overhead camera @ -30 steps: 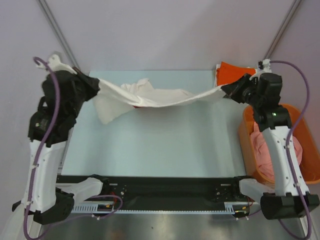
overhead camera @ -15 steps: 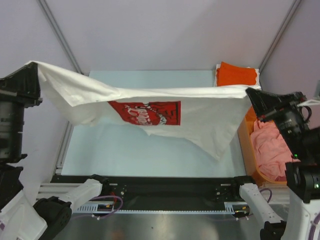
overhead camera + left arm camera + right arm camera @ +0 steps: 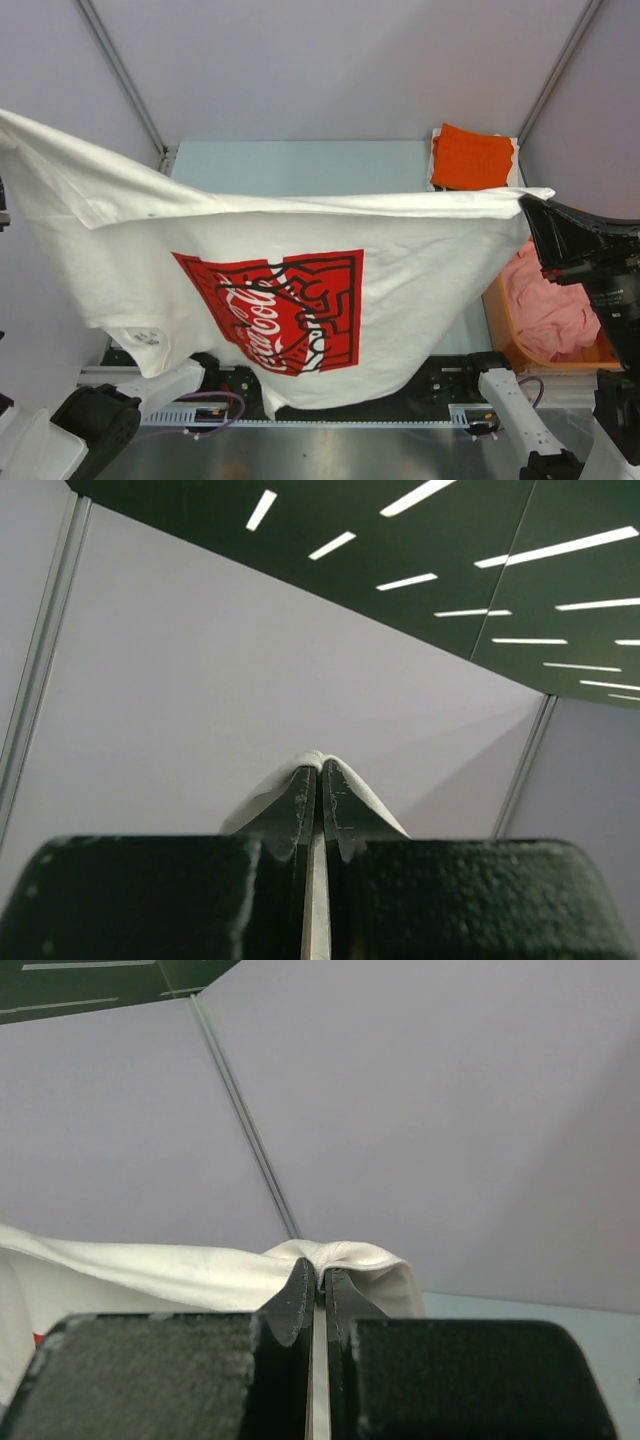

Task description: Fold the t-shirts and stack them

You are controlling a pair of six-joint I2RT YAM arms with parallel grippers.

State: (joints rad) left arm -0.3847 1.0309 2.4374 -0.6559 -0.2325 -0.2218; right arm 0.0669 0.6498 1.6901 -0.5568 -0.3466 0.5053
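The white t-shirt (image 3: 300, 240) with its red-and-black chest print (image 3: 275, 310) hangs spread high above the table, held up by both arms. My left gripper (image 3: 321, 770) is shut on its left edge (image 3: 345, 790); in the top view that gripper is off the left edge. My right gripper (image 3: 322, 1272) is shut on the shirt's right edge (image 3: 200, 1270), near the shirt's corner in the top view (image 3: 535, 198). A folded orange t-shirt (image 3: 472, 158) lies at the table's back right. The pink t-shirt (image 3: 545, 305) lies crumpled in the orange basket (image 3: 500, 345).
The pale blue table top (image 3: 300, 165) shows only at the back; the hanging shirt hides most of it. The arm bases and black rail (image 3: 440, 385) run along the near edge. Frame posts (image 3: 120, 70) stand at the back corners.
Both arms have lifted and drawn toward the near side, raising the white shirt from a stretched bunch over the table into a hanging spread sheet, print facing the camera.
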